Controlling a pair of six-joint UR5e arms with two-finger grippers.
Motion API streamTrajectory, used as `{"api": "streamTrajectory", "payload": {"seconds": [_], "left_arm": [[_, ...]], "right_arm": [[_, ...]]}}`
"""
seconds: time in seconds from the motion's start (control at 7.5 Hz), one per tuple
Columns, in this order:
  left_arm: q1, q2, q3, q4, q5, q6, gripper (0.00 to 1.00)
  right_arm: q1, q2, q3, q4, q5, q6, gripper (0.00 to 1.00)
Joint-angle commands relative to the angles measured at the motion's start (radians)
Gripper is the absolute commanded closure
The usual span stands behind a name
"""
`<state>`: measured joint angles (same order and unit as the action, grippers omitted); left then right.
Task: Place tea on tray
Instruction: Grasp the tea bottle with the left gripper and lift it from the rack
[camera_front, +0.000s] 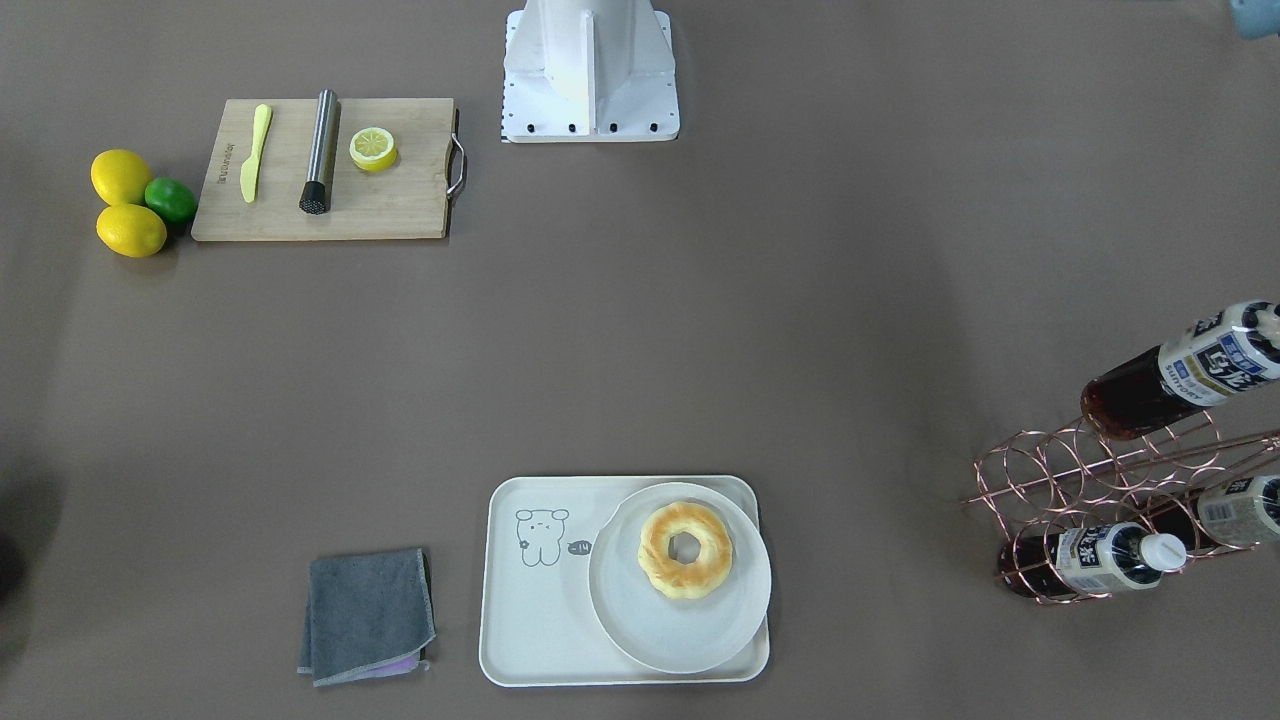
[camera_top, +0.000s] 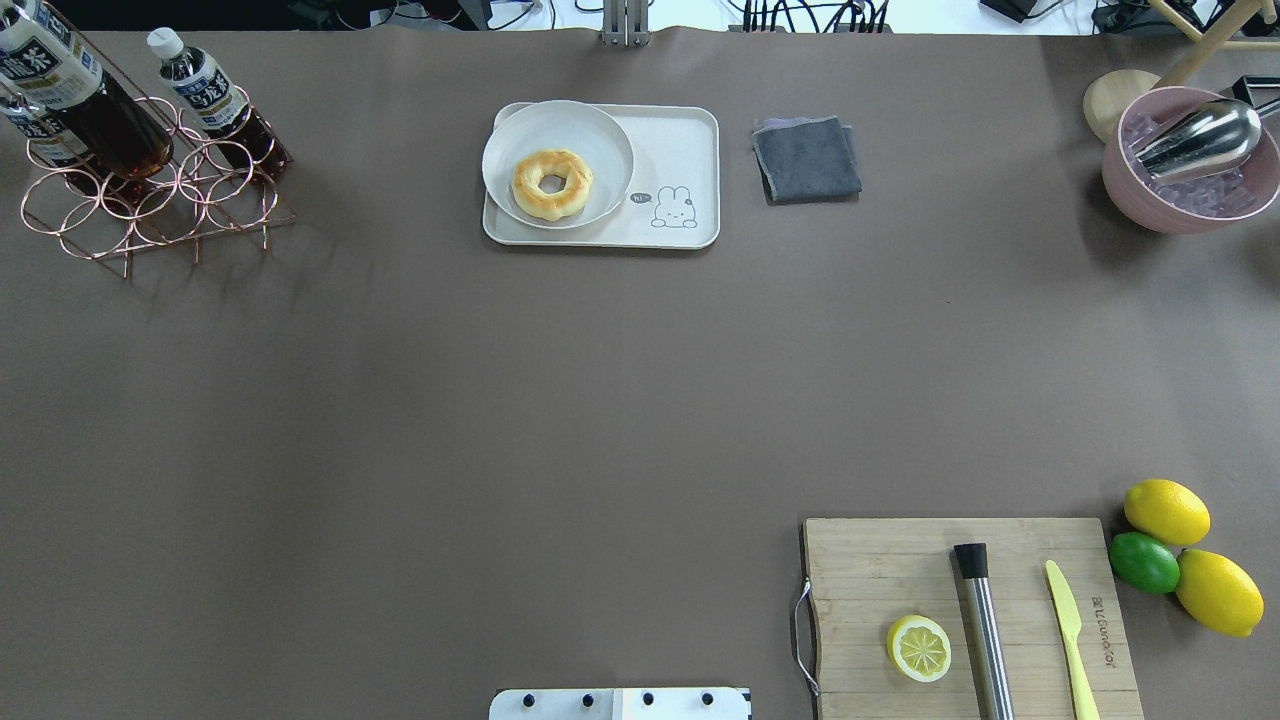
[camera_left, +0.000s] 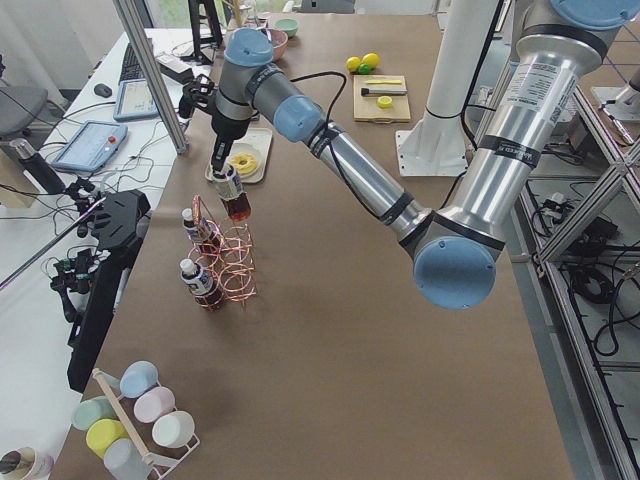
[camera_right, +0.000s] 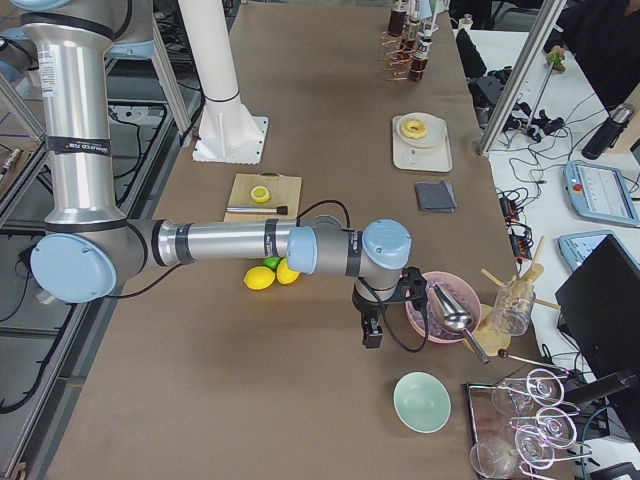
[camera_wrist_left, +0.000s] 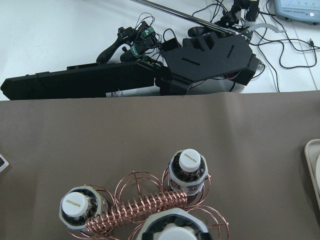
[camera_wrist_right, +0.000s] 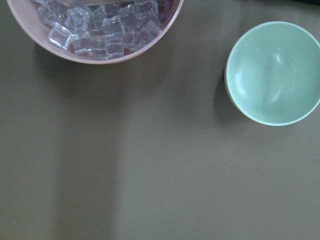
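Note:
Three tea bottles are at the copper wire rack (camera_front: 1080, 470). One tea bottle (camera_left: 236, 195) (camera_front: 1180, 370) (camera_top: 70, 90) sits higher than the rest, its cap under my left gripper (camera_left: 222, 160); I cannot tell whether the fingers are shut. The other two bottles (camera_front: 1100, 560) (camera_front: 1240, 510) stand in the rack. The cream tray (camera_front: 530, 620) (camera_top: 680, 150) lies at the table's far middle, with a white plate (camera_front: 690, 640) and a doughnut (camera_front: 655, 550) on one half. My right gripper (camera_right: 372, 335) hangs by the pink ice bowl (camera_wrist_right: 100, 35), state unclear.
A grey cloth (camera_top: 806, 158) lies beside the tray. The wooden board (camera_top: 900, 570) holds a lemon half, a metal muddler and a yellow knife, with lemons and a lime (camera_top: 1145, 562) next to it. A green bowl (camera_wrist_right: 272, 72) sits near the ice bowl (camera_top: 1190, 170).

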<state>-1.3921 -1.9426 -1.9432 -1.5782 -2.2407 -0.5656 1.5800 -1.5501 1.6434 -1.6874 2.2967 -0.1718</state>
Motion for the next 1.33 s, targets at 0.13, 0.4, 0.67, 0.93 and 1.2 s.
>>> {"api": "streamTrajectory", "payload": {"seconds": [0.13, 0.4, 0.67, 0.93, 1.2], "left_arm": [[0.180, 0.022, -0.137, 0.027, 0.051, -0.270, 1.00], [0.301, -0.155, -0.120, 0.192, 0.141, -0.348, 1.00], [0.439, -0.341, -0.097, 0.398, 0.291, -0.379, 1.00], [0.583, -0.482, -0.005, 0.397, 0.408, -0.543, 1.00], [0.730, -0.562, 0.033, 0.395, 0.525, -0.627, 1.00]], "right_arm": [[0.000, -0.004, -0.002, 0.000, 0.000, 0.000, 0.00], [-0.002, -0.004, -0.002, 0.000, 0.000, 0.000, 0.00], [-0.001, -0.002, -0.002, 0.000, -0.002, 0.000, 0.00], [-0.002, -0.002, -0.002, 0.000, -0.003, 0.000, 0.00], [0.000, -0.004, 0.001, 0.000, -0.002, 0.000, 0.00]]}}
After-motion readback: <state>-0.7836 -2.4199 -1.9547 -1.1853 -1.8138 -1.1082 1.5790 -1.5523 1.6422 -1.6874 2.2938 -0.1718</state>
